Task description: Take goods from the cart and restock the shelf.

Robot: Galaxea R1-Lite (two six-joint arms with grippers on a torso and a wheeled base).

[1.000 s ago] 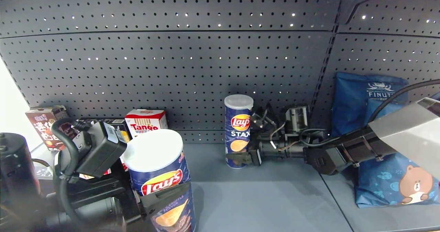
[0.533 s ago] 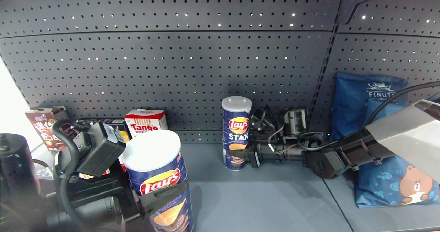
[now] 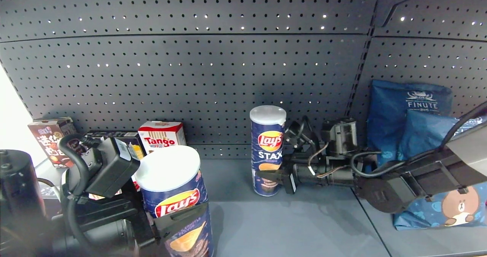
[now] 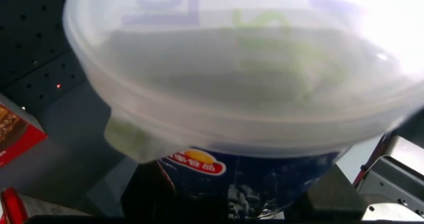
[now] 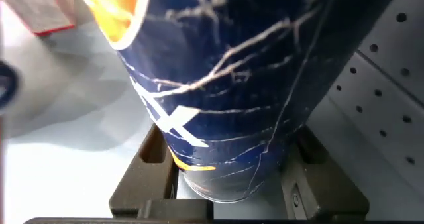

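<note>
Two dark blue chips cans with pale lids are in view. One chips can (image 3: 268,150) stands upright on the grey shelf board (image 3: 304,219) near the pegboard back. My right gripper (image 3: 269,176) is shut on its lower part; in the right wrist view that can (image 5: 232,105) sits between the fingers (image 5: 151,164) of the right gripper (image 5: 228,177). The second chips can (image 3: 173,196) is held at the front left by my left gripper (image 3: 171,226), shut on its body. In the left wrist view its lid (image 4: 252,71) fills most of the picture.
A red and white wafer box (image 3: 161,135) and a brown box (image 3: 51,135) stand at the back left. Blue snack bags (image 3: 411,108) and a bear-print bag (image 3: 452,207) lie on the right shelf section. Open shelf floor lies between the two cans.
My right arm moved a little and its gripper shut on its chips can, which shifted slightly along the shelf. The left gripper and its can have barely moved.
</note>
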